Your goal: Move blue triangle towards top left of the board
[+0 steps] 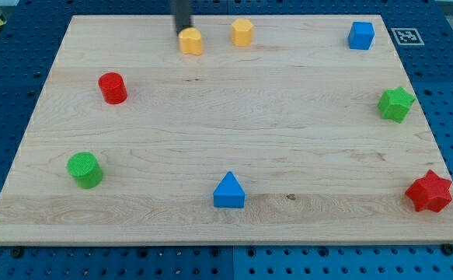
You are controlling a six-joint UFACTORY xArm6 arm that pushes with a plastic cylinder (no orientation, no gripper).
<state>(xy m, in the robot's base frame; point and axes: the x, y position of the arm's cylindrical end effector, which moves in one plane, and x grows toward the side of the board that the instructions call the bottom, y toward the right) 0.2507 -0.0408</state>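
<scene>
My tip (182, 29) sits near the board's top edge, far from the blue triangle (228, 191).

The rod carries no jaws, so nothing about it spreads or pinches; its lower end touches or nearly touches the yellow heart (190, 40) from that block's eleven o'clock. A yellow hexagon (242, 32) stands just at the heart's three o'clock. The blue triangle rests near the bottom edge of the wooden board (226, 117), about six o'clock from the tip and well apart from it. A red cylinder (113, 88) and green cylinder (84, 169) sit toward nine o'clock of the board; a blue cube (360, 35), green star (395, 103) and red star (429, 191) line the three o'clock side.
</scene>
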